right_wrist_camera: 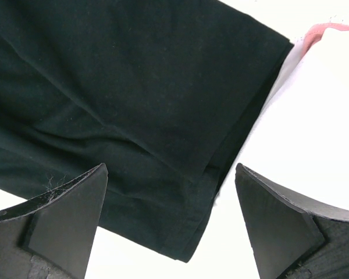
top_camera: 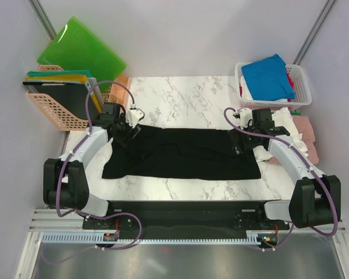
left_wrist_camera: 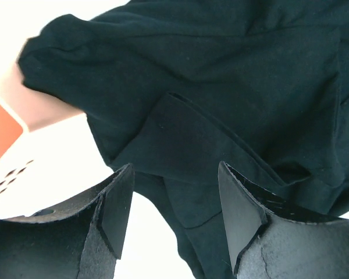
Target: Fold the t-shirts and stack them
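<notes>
A large black t-shirt [top_camera: 183,154] lies stretched left to right across the marble table [top_camera: 186,96]. My left gripper [top_camera: 126,132] hovers over its far-left end, open. In the left wrist view the jaws [left_wrist_camera: 174,189] stand apart over rumpled black cloth [left_wrist_camera: 209,75], gripping nothing. At the shirt's right end my right gripper [top_camera: 240,143] is wide open. The right wrist view shows its jaws [right_wrist_camera: 170,180] straddling the corner of the black shirt [right_wrist_camera: 116,87] without touching it. A bright blue t-shirt [top_camera: 269,75] tops the white basket, and a pink one [top_camera: 308,132] lies at the right edge.
A white basket [top_camera: 303,78] of shirts stands at the back right. At the back left an orange basket [top_camera: 55,110] holds flat boards, with a bright green plastic board [top_camera: 81,49] leaning behind it. White cloth [top_camera: 285,115] lies under the right arm.
</notes>
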Controlling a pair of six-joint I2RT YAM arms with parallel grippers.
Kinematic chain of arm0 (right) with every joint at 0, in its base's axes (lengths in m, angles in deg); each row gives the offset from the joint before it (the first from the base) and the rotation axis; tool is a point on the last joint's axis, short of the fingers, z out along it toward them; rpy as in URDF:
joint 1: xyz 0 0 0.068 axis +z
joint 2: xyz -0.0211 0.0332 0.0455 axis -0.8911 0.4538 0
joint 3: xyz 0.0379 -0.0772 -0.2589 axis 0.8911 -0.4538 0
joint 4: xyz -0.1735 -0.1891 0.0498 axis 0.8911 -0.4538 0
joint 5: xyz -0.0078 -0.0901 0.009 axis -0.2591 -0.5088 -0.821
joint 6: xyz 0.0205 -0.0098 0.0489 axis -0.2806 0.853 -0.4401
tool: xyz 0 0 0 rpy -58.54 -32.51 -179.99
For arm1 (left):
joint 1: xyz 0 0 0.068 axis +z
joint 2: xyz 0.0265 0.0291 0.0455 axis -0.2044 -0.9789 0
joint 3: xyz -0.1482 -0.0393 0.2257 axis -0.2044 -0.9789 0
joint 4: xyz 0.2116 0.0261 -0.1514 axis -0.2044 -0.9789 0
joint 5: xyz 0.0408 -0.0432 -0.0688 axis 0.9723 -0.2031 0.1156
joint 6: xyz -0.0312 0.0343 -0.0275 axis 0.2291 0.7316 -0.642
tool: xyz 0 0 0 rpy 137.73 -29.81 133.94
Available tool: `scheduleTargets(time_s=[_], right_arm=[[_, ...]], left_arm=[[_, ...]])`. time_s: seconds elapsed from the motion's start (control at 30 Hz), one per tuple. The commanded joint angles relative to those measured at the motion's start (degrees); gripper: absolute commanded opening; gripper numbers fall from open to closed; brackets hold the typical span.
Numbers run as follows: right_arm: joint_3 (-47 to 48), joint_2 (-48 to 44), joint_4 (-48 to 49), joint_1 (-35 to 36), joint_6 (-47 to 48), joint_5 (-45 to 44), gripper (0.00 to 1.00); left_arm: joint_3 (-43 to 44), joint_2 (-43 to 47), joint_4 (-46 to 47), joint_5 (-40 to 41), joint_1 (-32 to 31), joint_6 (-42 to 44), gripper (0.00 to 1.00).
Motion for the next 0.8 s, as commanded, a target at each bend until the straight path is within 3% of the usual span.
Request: scheduleTargets(time_s=[0.0,0.23,0.53,0.77], right_arm=[[-0.4,-1.6,2.3,-0.3,-0.2,1.2,0.98],[-0.4,-0.1,2.7,-0.3,-0.5,1.2,0.98],[-0.7,1.0,3.1,-0.3,-0.6,0.0,0.98],[-1.0,1.7,3.4,-0.5,-0.3,-0.1,0.98]], left_arm=[[5.1,0.3,-3.3,-1.9,0.1,-1.8,0.67],[7.2,-2.4,-5.5,1.9,-1.9,-0.6,0.67],[10.1,-8.2,-2.0,2.9,-1.9,-3.2,0.67],[14.2,-15.0,-1.0,8.8,-1.9,-3.6,0.66]])
